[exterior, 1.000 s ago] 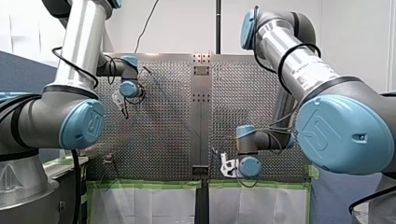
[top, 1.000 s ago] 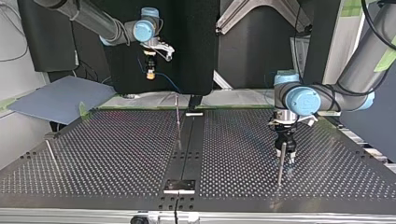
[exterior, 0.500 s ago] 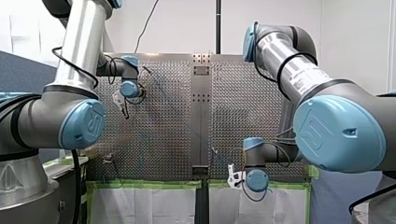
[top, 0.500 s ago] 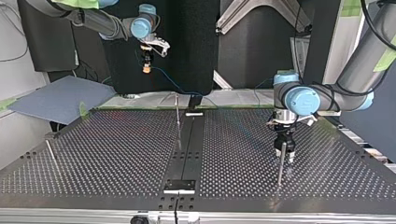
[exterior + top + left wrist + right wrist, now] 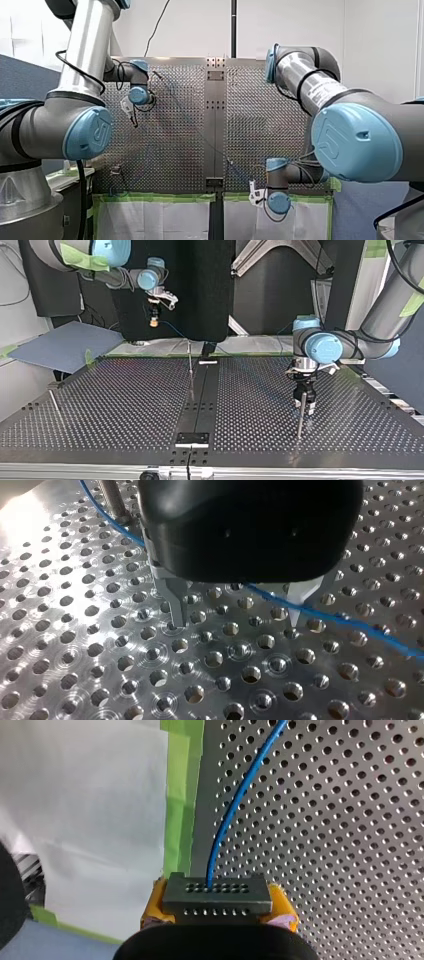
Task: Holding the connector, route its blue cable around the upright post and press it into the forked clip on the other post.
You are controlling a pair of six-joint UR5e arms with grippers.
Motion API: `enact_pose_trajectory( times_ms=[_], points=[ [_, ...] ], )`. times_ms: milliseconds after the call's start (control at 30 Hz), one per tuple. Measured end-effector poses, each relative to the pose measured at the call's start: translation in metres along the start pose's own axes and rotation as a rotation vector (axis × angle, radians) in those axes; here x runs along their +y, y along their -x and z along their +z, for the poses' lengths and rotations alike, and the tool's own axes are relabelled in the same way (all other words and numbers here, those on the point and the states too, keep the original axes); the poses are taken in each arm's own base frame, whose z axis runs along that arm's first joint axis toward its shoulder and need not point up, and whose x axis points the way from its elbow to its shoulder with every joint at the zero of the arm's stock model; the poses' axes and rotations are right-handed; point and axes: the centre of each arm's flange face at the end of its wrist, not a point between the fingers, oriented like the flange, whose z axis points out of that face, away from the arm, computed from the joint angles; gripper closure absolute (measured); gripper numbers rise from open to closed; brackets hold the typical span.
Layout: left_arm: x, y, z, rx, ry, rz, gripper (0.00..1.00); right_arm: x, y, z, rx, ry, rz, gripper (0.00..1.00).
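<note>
My right gripper [image 5: 216, 912] is shut, yellow pads on a grey connector [image 5: 215, 892]. The blue cable [image 5: 234, 807] leaves its face and runs out over the perforated plate. In the top view this gripper [image 5: 154, 319] hangs high beyond the table's far edge, left of the middle post [image 5: 190, 360]. My left gripper [image 5: 235, 617] stands open just above the plate. The cable [image 5: 345, 620] crosses beneath it and touches one metal finger [image 5: 299, 600]. A post [image 5: 112, 502] stands beside it. In the top view my left gripper [image 5: 305, 401] is right behind a thin post [image 5: 300, 416].
A leaning thin rod [image 5: 55, 404] stands at the top view's left edge of the table [image 5: 125, 415]. Green tape [image 5: 179, 795] and white sheeting [image 5: 90, 820] border the plate under my right gripper. A dark centre strip [image 5: 200, 400] splits the table.
My right arm has carried the connector further to the top view's left, out past the table's edge, drawing the cable along. My left arm has stayed still.
</note>
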Motion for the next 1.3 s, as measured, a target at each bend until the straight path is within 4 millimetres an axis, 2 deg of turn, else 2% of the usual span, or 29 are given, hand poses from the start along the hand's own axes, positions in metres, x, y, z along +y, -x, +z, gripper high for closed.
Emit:
enact_pose_trajectory(
  times_ms=[133,300,700,933,1100,1300],
  points=[
    [0.001,0.0,0.0,-0.002,0.003,0.0,0.0,-0.001,0.01,0.01,0.02,-0.016,0.002,1.0],
    [0.002,0.001,0.0,-0.003,0.006,0.0,0.0,0.0,0.028,0.01,0.017,-0.018,-0.002,1.0],
    [0.003,0.001,0.001,-0.004,0.008,0.0,0.0,0.001,0.084,-0.002,-0.056,-0.027,-0.062,1.0],
    [0.004,0.002,0.001,-0.006,0.009,0.001,0.0,-0.003,0.118,-0.018,-0.116,-0.081,-0.122,1.0],
    [0.005,0.002,0.002,-0.007,0.011,0.001,0.0,-0.009,0.11,-0.019,-0.128,-0.114,-0.139,1.0],
    [0.005,0.003,0.002,-0.007,0.011,-0.001,0.0,-0.011,0.088,-0.016,-0.133,-0.125,-0.141,1.0]
  ],
)
